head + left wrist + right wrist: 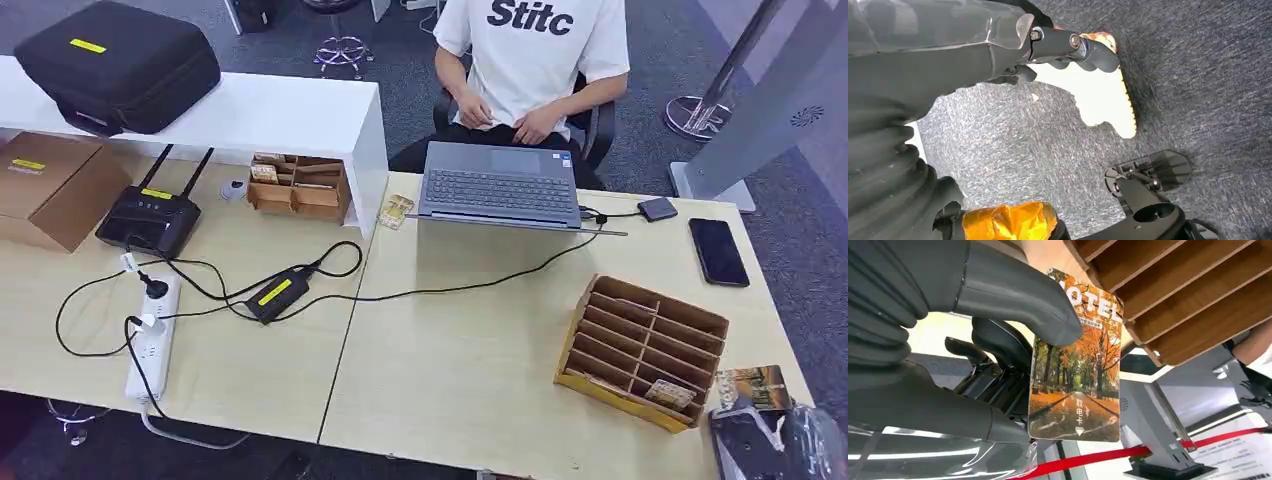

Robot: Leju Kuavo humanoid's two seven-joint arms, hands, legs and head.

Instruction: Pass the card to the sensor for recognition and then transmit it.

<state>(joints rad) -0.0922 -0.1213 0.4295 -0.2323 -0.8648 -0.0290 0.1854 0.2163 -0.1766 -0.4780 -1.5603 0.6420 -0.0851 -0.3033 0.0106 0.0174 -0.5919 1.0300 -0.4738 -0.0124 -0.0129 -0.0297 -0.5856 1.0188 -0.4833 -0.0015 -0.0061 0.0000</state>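
My right hand [770, 440] sits at the table's front right corner and holds a hotel card [752, 387] printed with an autumn tree avenue. In the right wrist view the thick thumb [1018, 295] presses the card [1075, 375] against the darker fingers, close beside the wooden slotted card holder [1188, 290]. That holder [640, 350] stands just left of the hand, with another card lying in a front slot. A small dark sensor box [657, 208] lies at the laptop's right, cabled to it. My left hand [1048, 50] hangs over grey carpet and holds nothing.
An open laptop [500, 185] faces a seated person [535, 60] in a white T-shirt. A black phone [718, 250] lies far right. Cables, a power strip [152, 340], a router [150, 218] and a second card box [300, 187] occupy the left; a loose card [396, 210] lies by the laptop.
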